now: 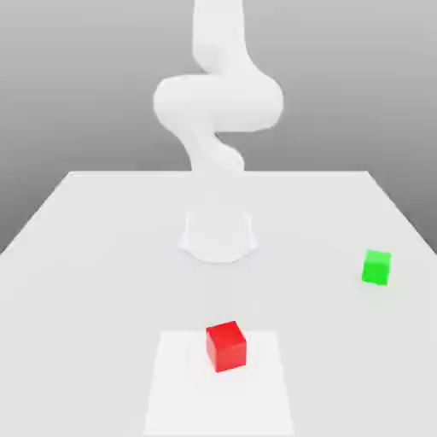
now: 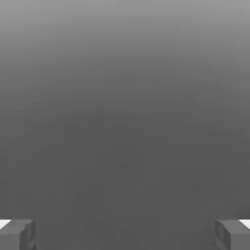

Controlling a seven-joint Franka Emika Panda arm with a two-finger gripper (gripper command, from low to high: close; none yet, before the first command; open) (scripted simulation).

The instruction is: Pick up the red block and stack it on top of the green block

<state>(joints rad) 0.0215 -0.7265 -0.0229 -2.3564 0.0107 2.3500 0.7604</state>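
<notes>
- Red block (image 1: 226, 346) sits near the table's (image 1: 77, 256) front edge, untouched — awaiting pickup.
- Green block (image 1: 375, 267) waits well apart, toward the exterior view's right.
- Gripper (image 2: 125, 235) spread wide, empty — ready to descend.

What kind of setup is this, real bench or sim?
Looks like a simulator's tabletop test scene, not a real bench: a plain white table against a featureless grey backdrop, a textureless white arm, and two flat-coloured cubes, the red block and the green block.

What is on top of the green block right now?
Nothing: the green block has a bare top face. The red block sits apart on the table.
</notes>
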